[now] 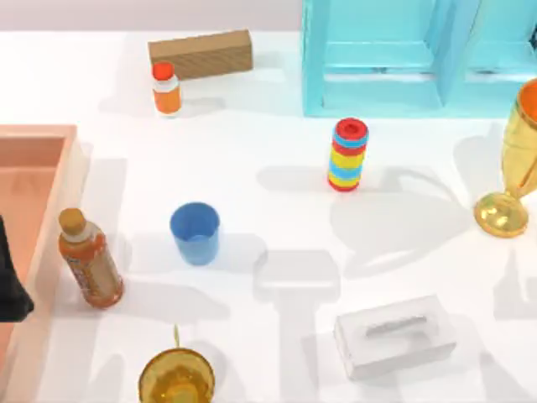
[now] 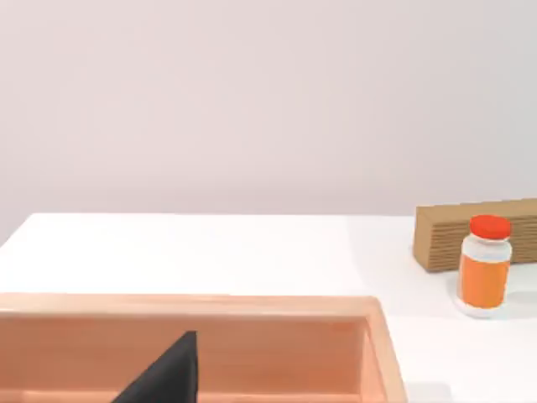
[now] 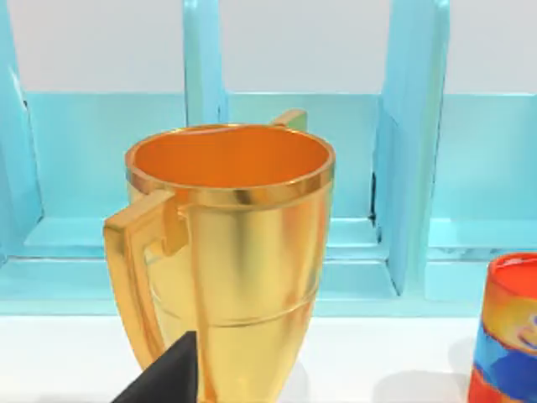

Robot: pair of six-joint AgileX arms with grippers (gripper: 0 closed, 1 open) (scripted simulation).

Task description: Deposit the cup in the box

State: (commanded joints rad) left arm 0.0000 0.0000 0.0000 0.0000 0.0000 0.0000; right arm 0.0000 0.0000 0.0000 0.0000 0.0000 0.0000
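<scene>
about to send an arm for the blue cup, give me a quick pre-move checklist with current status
1. Cup upright, mouth up, on the table: ok.
2. Cup free of neighbours: ok; the orange bottle and the golden goblet stand apart from it.
3. Box open at the table's left edge: ok. Whether its interior is free: cannot tell, since much of it runs out of frame.
4. Left arm position: ok; a dark part of it sits over the box, on the cup's side.
5. Jaws open for a grasp: cannot tell for either arm.
6. Path from cup to box: not ok for a straight low carry; the orange bottle stands between them near the box wall, so lift over it.
</scene>
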